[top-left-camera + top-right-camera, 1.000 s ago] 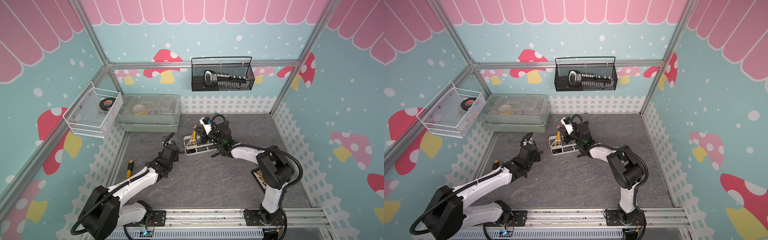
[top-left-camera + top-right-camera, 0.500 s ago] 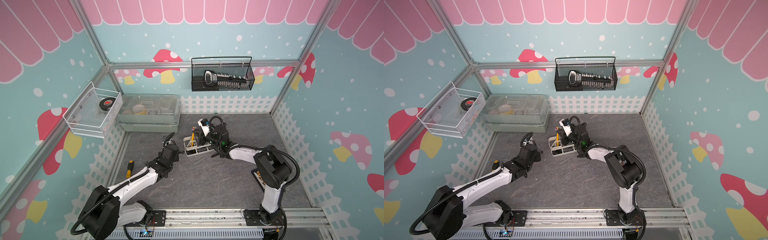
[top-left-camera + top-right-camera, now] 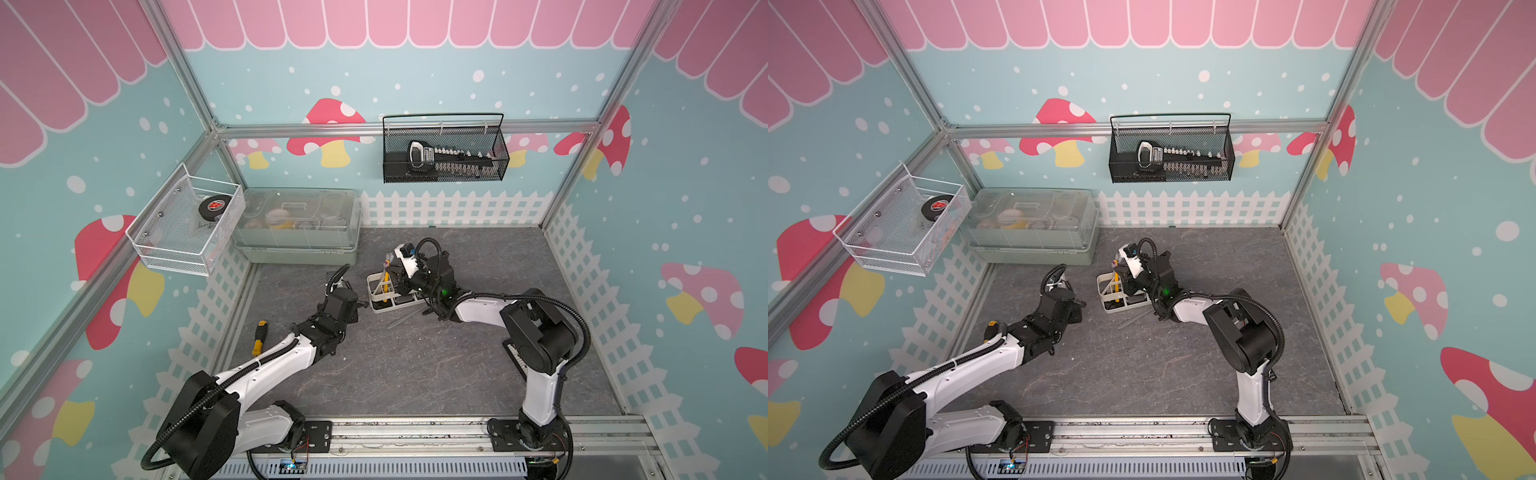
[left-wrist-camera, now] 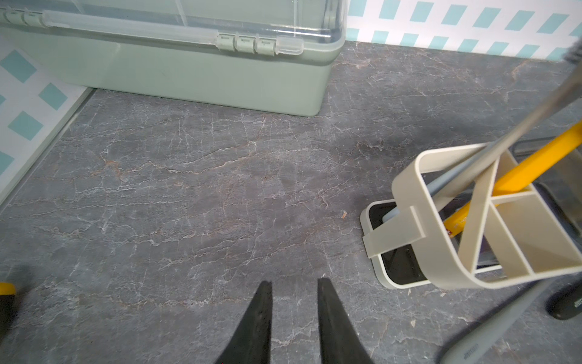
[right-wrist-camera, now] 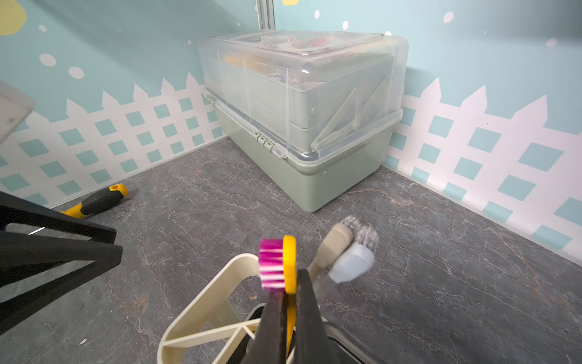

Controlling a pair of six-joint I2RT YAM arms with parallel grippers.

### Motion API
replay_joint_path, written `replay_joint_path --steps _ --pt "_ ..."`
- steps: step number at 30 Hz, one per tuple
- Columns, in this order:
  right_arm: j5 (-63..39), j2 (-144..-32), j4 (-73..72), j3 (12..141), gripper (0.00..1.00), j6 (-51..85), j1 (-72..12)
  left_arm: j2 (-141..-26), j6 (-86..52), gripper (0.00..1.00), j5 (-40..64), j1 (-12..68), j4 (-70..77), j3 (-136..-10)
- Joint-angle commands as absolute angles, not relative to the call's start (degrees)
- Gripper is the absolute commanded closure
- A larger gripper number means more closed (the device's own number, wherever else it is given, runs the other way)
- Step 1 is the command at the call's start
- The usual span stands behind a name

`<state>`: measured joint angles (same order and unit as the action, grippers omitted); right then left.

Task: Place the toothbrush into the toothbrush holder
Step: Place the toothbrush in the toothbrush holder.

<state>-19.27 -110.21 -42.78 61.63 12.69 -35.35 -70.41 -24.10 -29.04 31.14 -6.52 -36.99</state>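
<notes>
The right claw [image 5: 291, 283] is pinched tight on the yellow toothbrush [image 5: 289, 261]. Its handle runs down into the divided end of the holder [image 4: 407, 189], which stands toward the bench's back edge. The left claw [image 4: 294, 288] is a little open and empty beside it. The handle's foot seems seated, though it is hidden. Pulling away askew could lift the brush or tip the light holder.

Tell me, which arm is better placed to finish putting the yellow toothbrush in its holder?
Right. The right gripper is shut on the yellow toothbrush, whose handle stands inside the toothbrush holder; the left gripper is empty beside it.
</notes>
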Motion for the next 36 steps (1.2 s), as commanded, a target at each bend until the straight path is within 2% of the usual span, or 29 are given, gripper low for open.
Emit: replay_joint_path --steps 1,21,36 --pt "-18.5 -109.6 -43.2 60.1 1.00 11.8 -35.9 -70.3 -25.7 0.74 -28.7 30.8 -5.5 -36.5" --pt "-16.3 -107.0 -42.5 60.1 1.00 7.5 -36.5 -71.0 -25.5 0.74 -28.3 30.8 -5.3 -36.7" --pt "-15.2 -108.1 -49.2 59.3 1.00 6.6 -36.6 -71.8 -25.5 0.74 -28.2 30.8 -5.1 -36.7"
